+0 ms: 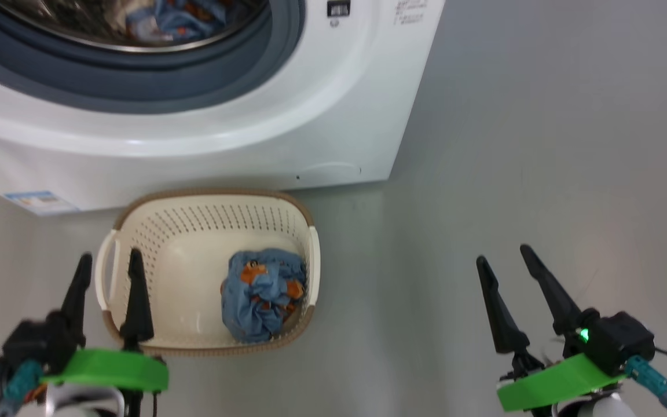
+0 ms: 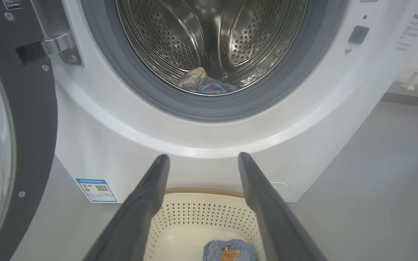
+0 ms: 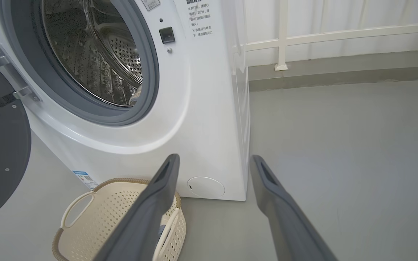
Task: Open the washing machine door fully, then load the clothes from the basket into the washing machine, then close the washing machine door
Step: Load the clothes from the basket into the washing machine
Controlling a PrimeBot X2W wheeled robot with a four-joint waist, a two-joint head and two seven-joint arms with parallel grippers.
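The white washing machine (image 1: 322,116) stands with its door (image 2: 24,127) swung wide open to the left, hinge (image 2: 54,45) showing. Some blue clothes (image 2: 209,85) lie at the bottom of the steel drum (image 2: 209,36). On the floor in front sits the cream basket (image 1: 154,231) with a bunched blue garment with orange print (image 1: 264,292) in its right half. My left gripper (image 1: 109,259) is open, empty, above the basket's left rim. My right gripper (image 1: 504,253) is open and empty over bare floor, well right of the basket.
Grey floor (image 1: 542,145) spreads to the right of the machine. A white railing (image 3: 325,34) and a low ledge run along the back wall. The open door's black ring (image 3: 2,156) juts out on the left side. A round filter cap (image 3: 206,187) sits low on the machine's front.
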